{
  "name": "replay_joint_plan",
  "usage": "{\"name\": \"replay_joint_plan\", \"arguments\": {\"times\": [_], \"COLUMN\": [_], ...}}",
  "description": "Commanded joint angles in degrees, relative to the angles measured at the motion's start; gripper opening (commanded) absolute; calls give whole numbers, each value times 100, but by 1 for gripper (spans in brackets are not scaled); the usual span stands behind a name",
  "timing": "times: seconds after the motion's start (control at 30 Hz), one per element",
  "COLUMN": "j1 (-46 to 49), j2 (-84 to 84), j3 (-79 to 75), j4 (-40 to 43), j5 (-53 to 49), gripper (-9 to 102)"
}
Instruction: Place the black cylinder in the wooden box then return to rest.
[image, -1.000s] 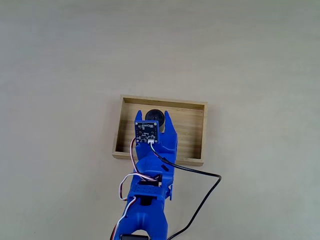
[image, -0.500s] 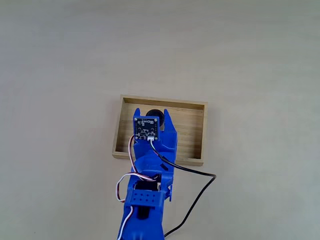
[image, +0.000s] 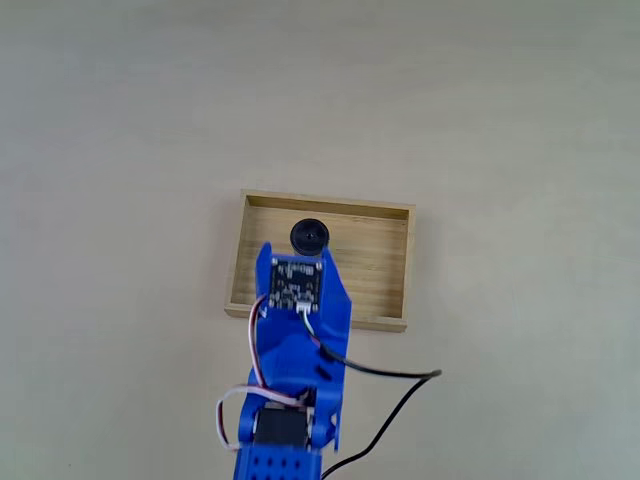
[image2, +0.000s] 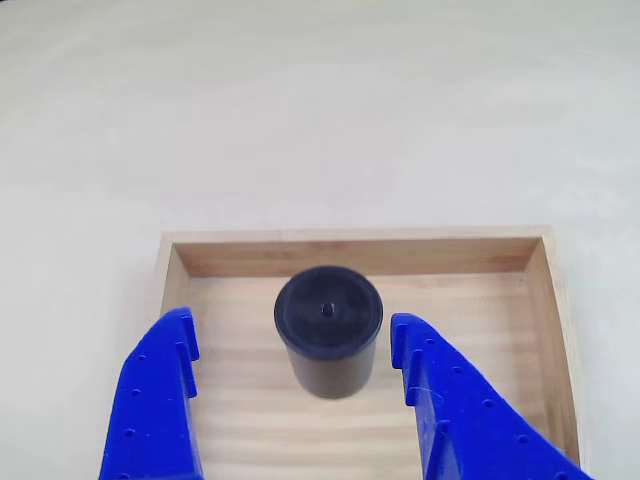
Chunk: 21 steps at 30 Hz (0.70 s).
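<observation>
The black cylinder (image: 309, 237) (image2: 328, 343) stands upright on the floor of the wooden box (image: 385, 265) (image2: 505, 255), near its far wall and left of centre. My blue gripper (image2: 292, 338) is open in the other view, one finger on each side of the cylinder with a gap to it on both sides. In the fixed view the gripper (image: 300, 262) hangs over the box's near half, just short of the cylinder, with its fingertips showing beyond the wrist board, on either side of it.
The box lies on a plain pale tabletop (image: 120, 150) with open room on all sides. A black cable (image: 390, 380) and coloured wires trail from the arm (image: 290, 420) at the bottom edge of the fixed view.
The arm has drawn back toward the bottom of the fixed view. The cylinder, earlier partly covered by the wrist board, now shows whole and stays in the box.
</observation>
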Motion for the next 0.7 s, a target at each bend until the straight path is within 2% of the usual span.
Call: {"name": "replay_joint_plan", "arguments": {"times": [0.0,0.3,0.57,0.67], "j1": [-70,-9,-62,18], "j2": [-1503,-3366,-5054,-5309], "j3": [26,782,1600,1767], "j4": [1099,2584,3349,3533], "j5": [-185,-396,-519,-545], "gripper": [28,18,1,0]}}
